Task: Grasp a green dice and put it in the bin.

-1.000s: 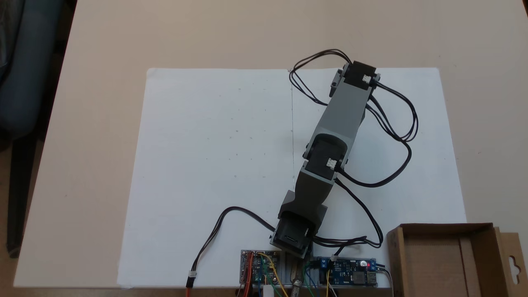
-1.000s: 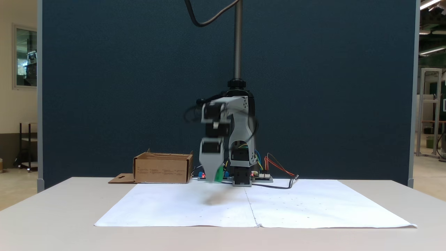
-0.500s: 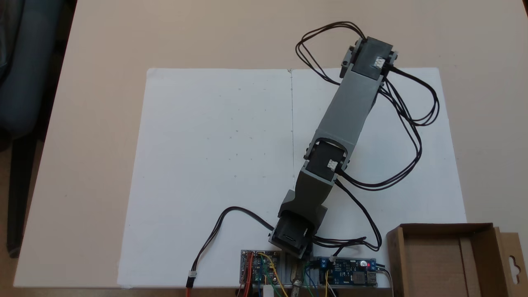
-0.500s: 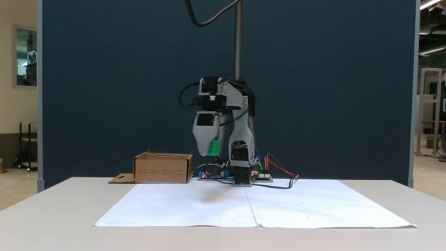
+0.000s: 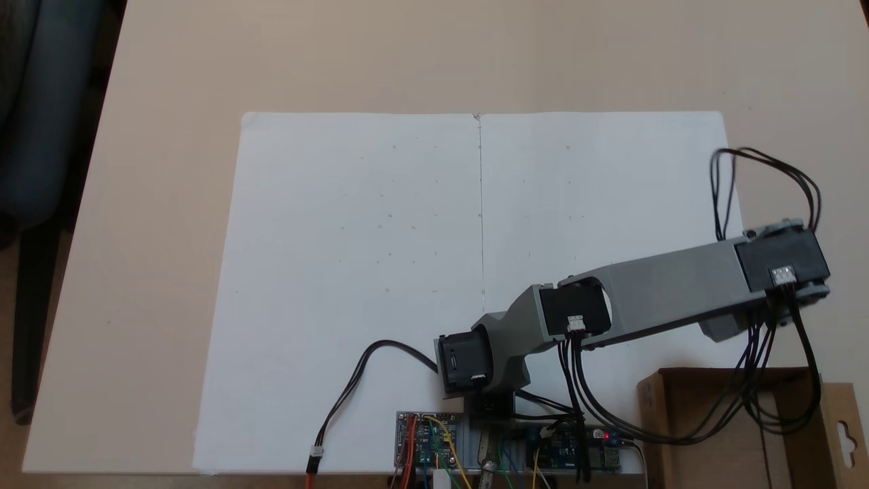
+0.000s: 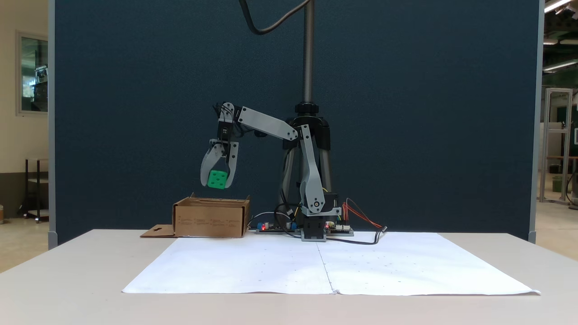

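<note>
Cardboard bin (image 6: 211, 219) beneath clamped green dice (image 6: 217, 179)

Both fixed views are reading sharp, no motion blur showing. Even, soft indoor light is falling from above; ceiling tubes are glowing at the top right of a fixed view (image 6: 557, 5). White paper sheet (image 5: 353, 272) is running bright, slightly bluish, without hard glare. Shadows are staying faint: a soft smudge is lying on the paper under the arm (image 6: 311, 180). Dark blue partition (image 6: 135, 113) is looking grainy. Counter (image 5: 170, 204) edges are showing mild perspective slant.
</note>
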Controlling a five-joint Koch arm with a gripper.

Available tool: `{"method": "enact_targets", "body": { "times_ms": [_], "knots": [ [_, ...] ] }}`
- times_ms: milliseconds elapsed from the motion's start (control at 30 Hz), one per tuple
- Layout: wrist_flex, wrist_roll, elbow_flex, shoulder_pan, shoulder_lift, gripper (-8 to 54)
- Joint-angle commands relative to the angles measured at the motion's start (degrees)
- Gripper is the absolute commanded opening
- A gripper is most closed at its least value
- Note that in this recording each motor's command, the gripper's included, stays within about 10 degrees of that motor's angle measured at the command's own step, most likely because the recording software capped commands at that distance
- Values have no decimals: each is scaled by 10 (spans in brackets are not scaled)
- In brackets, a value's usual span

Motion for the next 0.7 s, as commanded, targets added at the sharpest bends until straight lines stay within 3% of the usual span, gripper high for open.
{"method": "enact_targets", "body": {
  "times_ms": [0,333,667],
  "knots": [
    [10,-65,-25,58,2,120],
    [-81,-112,-25,163,-69,120],
    [-93,-142,-25,221,-71,120]
  ]
}}
